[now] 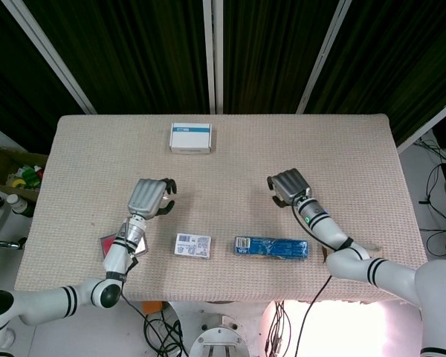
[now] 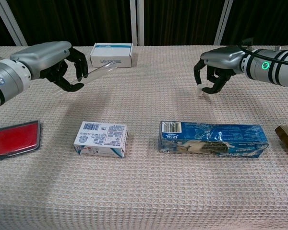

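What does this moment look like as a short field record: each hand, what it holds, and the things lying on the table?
left hand: raised above the cloth, fingers pinching a clear tube
right hand: low at the cloth, fingers curled around a small clear piece
small carton: lying flat, front left of centre
blue packet: lying flat, right of the carton
white box: far edge
red case: left edge
table: beige woven cloth
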Action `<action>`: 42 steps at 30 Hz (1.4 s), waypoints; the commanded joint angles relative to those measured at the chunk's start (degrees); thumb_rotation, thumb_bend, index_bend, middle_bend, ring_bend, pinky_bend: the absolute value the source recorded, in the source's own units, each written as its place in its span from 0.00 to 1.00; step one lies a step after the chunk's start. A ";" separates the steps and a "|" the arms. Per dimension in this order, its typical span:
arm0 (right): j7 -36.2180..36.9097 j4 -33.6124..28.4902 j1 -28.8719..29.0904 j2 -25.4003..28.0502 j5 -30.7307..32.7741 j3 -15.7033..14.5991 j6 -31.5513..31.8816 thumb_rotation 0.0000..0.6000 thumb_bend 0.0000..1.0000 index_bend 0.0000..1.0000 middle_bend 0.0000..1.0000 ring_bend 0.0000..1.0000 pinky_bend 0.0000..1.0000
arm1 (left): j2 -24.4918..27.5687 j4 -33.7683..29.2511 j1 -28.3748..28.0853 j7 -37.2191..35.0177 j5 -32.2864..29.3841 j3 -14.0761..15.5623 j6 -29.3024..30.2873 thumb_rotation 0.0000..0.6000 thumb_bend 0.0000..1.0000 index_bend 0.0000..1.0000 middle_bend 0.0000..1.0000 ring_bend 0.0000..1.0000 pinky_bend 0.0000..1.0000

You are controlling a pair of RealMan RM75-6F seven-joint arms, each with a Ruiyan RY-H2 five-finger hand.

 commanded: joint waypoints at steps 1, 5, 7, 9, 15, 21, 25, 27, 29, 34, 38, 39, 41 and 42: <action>3.54 -5.83 -1.23 3.93 -2.38 1.95 3.17 1.00 0.48 0.65 0.93 1.00 1.00 | 0.25 -0.61 0.01 -0.74 0.29 -0.27 -0.07 1.00 0.48 0.66 0.65 0.81 1.00; 8.59 -13.33 -2.04 9.27 -4.99 4.64 5.23 1.00 0.48 0.67 0.94 1.00 1.00 | 0.72 -1.62 -0.68 -2.08 0.14 -1.35 -1.11 1.00 0.48 0.66 0.65 0.81 1.00; 11.56 -16.99 -2.24 11.64 -6.24 6.32 6.07 1.00 0.48 0.68 0.94 1.00 1.00 | 0.60 -2.02 -1.07 -3.25 -0.16 -2.17 -1.58 1.00 0.48 0.66 0.66 0.81 1.00; 14.15 -19.94 -2.23 13.40 -7.57 7.69 6.66 1.00 0.49 0.68 0.94 1.00 1.00 | 0.42 -2.43 -1.41 -4.92 -1.10 -3.06 -2.61 1.00 0.48 0.66 0.66 0.81 1.00; 17.81 -23.50 -1.45 14.75 -10.47 9.22 7.48 1.00 0.50 0.69 0.94 1.00 1.00 | -0.74 -2.92 -2.08 -8.95 -1.67 -4.26 -3.94 1.00 0.48 0.66 0.66 0.81 1.00; 18.83 -23.95 -0.82 14.23 -11.47 9.25 8.04 1.00 0.51 0.70 0.94 1.00 1.00 | -1.98 -2.34 -2.50 -11.30 -1.52 -4.54 -4.29 1.00 0.48 0.66 0.66 0.81 1.00; 18.59 -23.62 -0.43 13.76 -11.31 8.97 8.02 1.00 0.52 0.70 0.95 1.00 1.00 | -2.09 -2.72 -2.56 -13.15 -1.39 -4.84 -4.64 1.00 0.48 0.66 0.66 0.81 1.00; 18.46 -23.39 -0.12 13.39 -11.19 8.89 7.94 1.00 0.52 0.70 0.95 1.00 1.00 | -2.00 -2.89 -2.67 -13.48 -1.17 -4.82 -4.72 1.00 0.48 0.66 0.66 0.81 1.00; 18.17 -23.12 0.22 12.99 -11.09 8.81 7.87 1.00 0.52 0.70 0.95 1.00 1.00 | -2.02 -2.97 -2.76 -13.59 -1.06 -4.79 -4.65 1.00 0.48 0.66 0.66 0.81 1.00; 17.72 -22.81 0.97 12.09 -10.91 8.74 7.81 1.00 0.52 0.70 0.95 1.00 1.00 | -2.10 -3.45 -2.98 -13.71 -0.73 -4.78 -4.34 1.00 0.48 0.66 0.66 0.81 1.00; 17.34 -22.77 1.40 11.63 -10.86 8.59 7.86 1.00 0.52 0.70 0.95 1.00 1.00 | -2.14 -3.79 -3.22 -13.62 -0.76 -4.84 -4.21 1.00 0.48 0.66 0.66 0.81 1.00; 17.28 -22.79 1.46 11.61 -10.79 8.59 7.90 1.00 0.52 0.70 0.94 1.00 1.00 | -2.12 -3.87 -3.27 -13.59 -0.78 -4.87 -4.20 1.00 0.48 0.66 0.66 0.81 1.00; 17.12 -22.88 1.55 11.62 -10.71 8.53 7.93 1.00 0.52 0.70 0.95 1.00 1.00 | -2.10 -3.99 -3.36 -13.48 -0.88 -4.89 -4.16 1.00 0.48 0.66 0.66 0.81 1.00; 17.02 -22.98 1.59 11.64 -10.67 8.49 7.96 1.00 0.52 0.70 0.95 1.00 1.00 | -2.07 -4.13 -3.41 -13.44 -0.95 -4.93 -4.14 1.00 0.48 0.66 0.66 0.81 1.00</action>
